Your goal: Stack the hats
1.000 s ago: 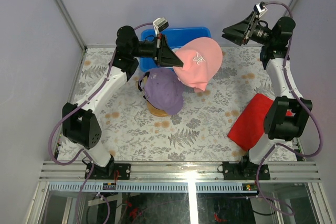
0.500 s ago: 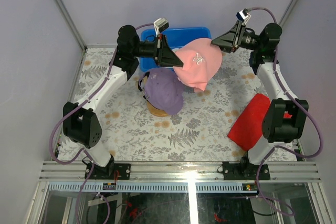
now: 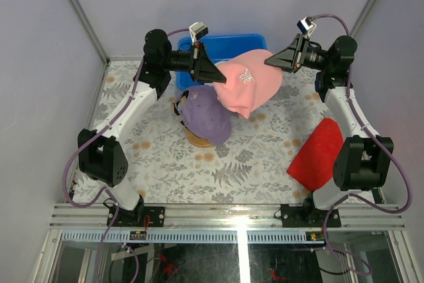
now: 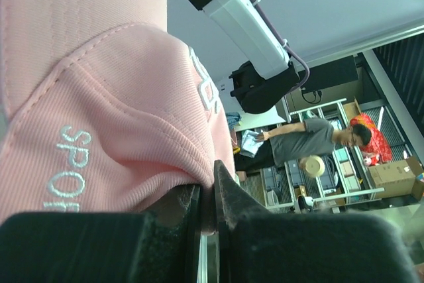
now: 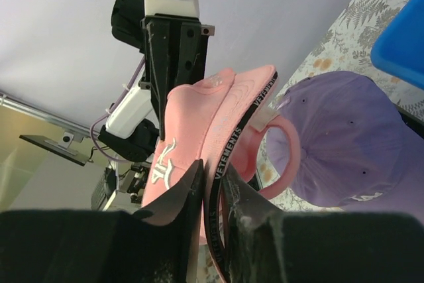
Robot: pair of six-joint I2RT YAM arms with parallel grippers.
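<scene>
Fern-printed cloth covers the counter [image 3: 165, 164], with a red cloth [image 3: 318, 150] at 4 o'clock. Near the middle a lavender cap [image 3: 209, 116] sits on a wooden dome [image 3: 197, 138]. Beyond it, toward 12 o'clock, the pink cap [image 3: 248, 84] hangs in the air between both arms. The left gripper [image 3: 222, 79] is clamped on its 9 o'clock edge. The right gripper [image 3: 268, 63] pinches the rim at 3 o'clock, straddling the black inner band [image 5: 228, 157]. I judge the fabric soft and light; the crown will sag and fold, so the stitched rim and band give the firmest hold. That band reads "VETEMENTS", white embroidery begins "SPOR", and a white logo marks the front. A blue bin [image 3: 232, 43] lies farthest back.
</scene>
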